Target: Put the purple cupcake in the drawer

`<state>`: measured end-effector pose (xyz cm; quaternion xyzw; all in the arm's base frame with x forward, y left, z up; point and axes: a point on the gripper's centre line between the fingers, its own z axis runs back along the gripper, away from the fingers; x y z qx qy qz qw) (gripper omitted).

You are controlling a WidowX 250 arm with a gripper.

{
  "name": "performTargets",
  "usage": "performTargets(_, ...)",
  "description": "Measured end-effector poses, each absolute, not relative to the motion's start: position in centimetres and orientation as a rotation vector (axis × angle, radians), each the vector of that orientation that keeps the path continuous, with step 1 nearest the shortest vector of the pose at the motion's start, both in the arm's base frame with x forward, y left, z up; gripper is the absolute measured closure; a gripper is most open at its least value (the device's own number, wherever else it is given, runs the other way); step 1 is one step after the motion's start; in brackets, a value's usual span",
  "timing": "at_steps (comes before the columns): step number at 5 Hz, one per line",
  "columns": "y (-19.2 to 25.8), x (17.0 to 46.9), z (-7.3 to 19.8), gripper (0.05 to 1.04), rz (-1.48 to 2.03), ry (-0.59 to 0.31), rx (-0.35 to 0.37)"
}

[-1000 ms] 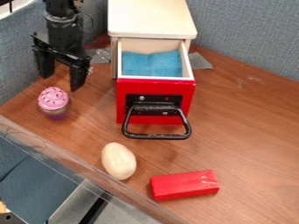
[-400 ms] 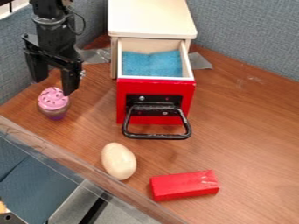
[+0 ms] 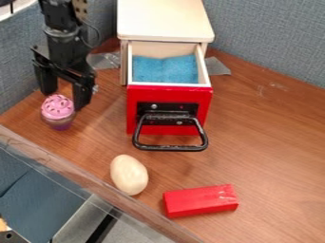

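Camera view: showing the work surface from red block to cabinet.
Red block (image 3: 200,200): lying flat nearest the camera, outside the lift path.
Egg (image 3: 129,174): lying on its side behind the block, well apart from the cupcake.
Purple cupcake (image 3: 58,113): standing upright on the wood tabletop (image 3: 266,156), at the view's left side, outside the drawer.
Cupcake weight and stiffness: probably toy plastic; expecting a light, firm body, not crushing under moderate force.
Cupcake surface: looking smooth; the rounded frosting (image 3: 58,105) is likely shedding a high grip, and the body is narrowing toward its purple base (image 3: 60,126).
Hold point: calling for a pinch across opposite sides, just below the frosting's edge, where the overhang is backing the pads during lifting.
Caution: an off-centre closure is risking tipping or rolling the cupcake.
Gripper (image 3: 64,101): hanging over the cupcake's far side, its fingers spreading wide and pinching nothing; one fingertip is appearing close beside the cupcake, contact not being certain.
Drawer (image 3: 136,110): standing open, its black handle (image 3: 170,147) facing the camera.
Blue sponge (image 3: 165,70): lining the drawer, likely cushioning a low release.
Cabinet (image 3: 166,19): standing behind, housing the drawer.
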<state>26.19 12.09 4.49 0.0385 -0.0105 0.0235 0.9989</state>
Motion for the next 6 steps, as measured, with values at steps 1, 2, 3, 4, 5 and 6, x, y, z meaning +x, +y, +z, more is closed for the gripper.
performTargets(1, 12.1, 26.3, 4.5, 0.083, 0.051, -0.024, 0.083)
performTargets(2, 12.0, 26.0, 4.3, 0.083, 0.057, 0.002, 0.079)
performTargets(3, 12.0, 26.0, 4.3, 0.083, 0.048, 0.009, 0.077)
performTargets(4, 12.4, 25.7, 4.6, 0.083, 0.051, 0.034, 0.071)
performTargets(5, 12.8, 25.2, 4.1, 0.083, 0.054, 0.067, 0.065)
performTargets(6, 13.0, 25.0, 3.9, 0.083, 0.047, 0.070, 0.076)
